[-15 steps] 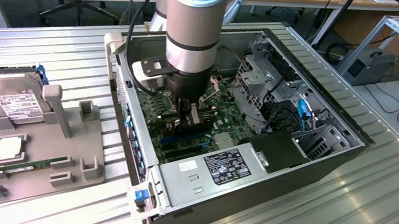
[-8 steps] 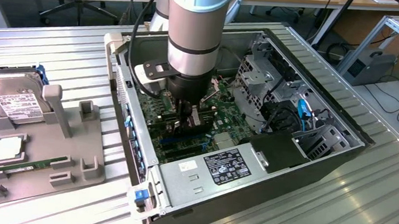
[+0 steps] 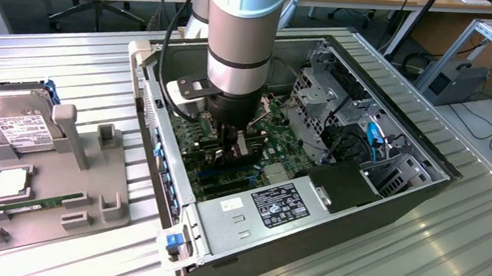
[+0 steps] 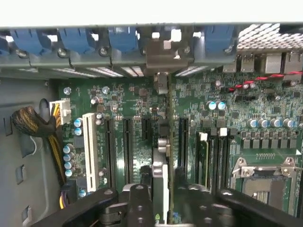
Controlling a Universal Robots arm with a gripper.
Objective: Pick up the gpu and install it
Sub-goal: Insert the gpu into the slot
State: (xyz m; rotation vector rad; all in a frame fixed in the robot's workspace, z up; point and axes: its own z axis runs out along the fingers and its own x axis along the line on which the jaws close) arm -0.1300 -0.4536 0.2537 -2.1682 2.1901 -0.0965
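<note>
Right under my wrist camera, the black two-fingered tool (image 4: 161, 198) is pinching the gpu (image 4: 162, 156), a thin dark circuit card standing on edge between its fingers, with its narrow silver bracket end (image 4: 162, 82) pointing toward the blue-latched rear wall of the case. I judge this to be the seating step: the card looks lined up over one of the long black expansion slots (image 4: 127, 151) on the green motherboard (image 4: 222, 123), though I cannot tell whether its edge is already fully down in the connector. Any push from here would need to be straight and even, with the bracket meeting the rear opening squarely. Farther out, in the exterior view, the grey arm (image 3: 239, 52) reaches down into the open grey computer case (image 3: 400, 190). Beyond it, on the exterior view's left, a silver hard drive (image 3: 15, 116) sits in a grey holder (image 3: 48, 195) on the ribbed metal bench (image 3: 447, 259).
</note>
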